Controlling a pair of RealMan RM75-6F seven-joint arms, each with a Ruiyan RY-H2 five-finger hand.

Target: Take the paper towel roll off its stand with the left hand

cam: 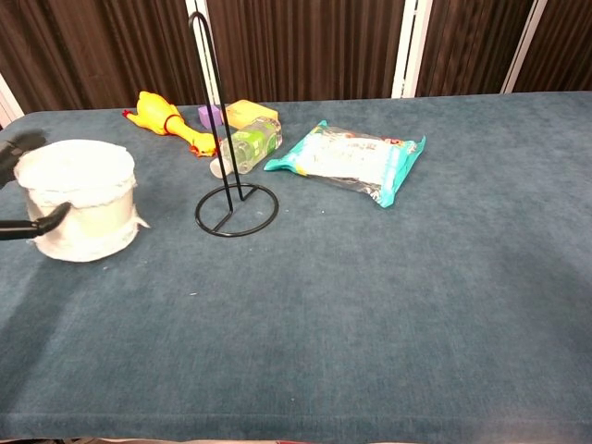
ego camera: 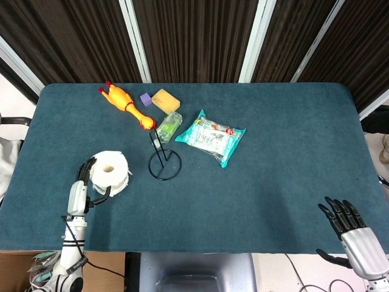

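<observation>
The white paper towel roll (ego camera: pixel 110 172) (cam: pixel 80 209) stands upright on the table, left of its stand. My left hand (ego camera: pixel 82 191) still grips it from the left side, fingers curled around it; in the chest view only dark fingertips (cam: pixel 20 228) show at the frame's left edge. The black wire stand (ego camera: pixel 163 159) (cam: pixel 231 205) is bare, its ring base on the cloth and its tall post upright. My right hand (ego camera: pixel 351 226) hovers open off the table's near right corner, fingers spread, holding nothing.
Behind the stand lie a rubber chicken (ego camera: pixel 126 104), a purple block (ego camera: pixel 146 99), a yellow sponge (ego camera: pixel 165 100), a clear bottle (ego camera: pixel 169 126) and a teal wipes packet (ego camera: pixel 211 136). The blue table (ego camera: pixel 279 170) stretches away to the right.
</observation>
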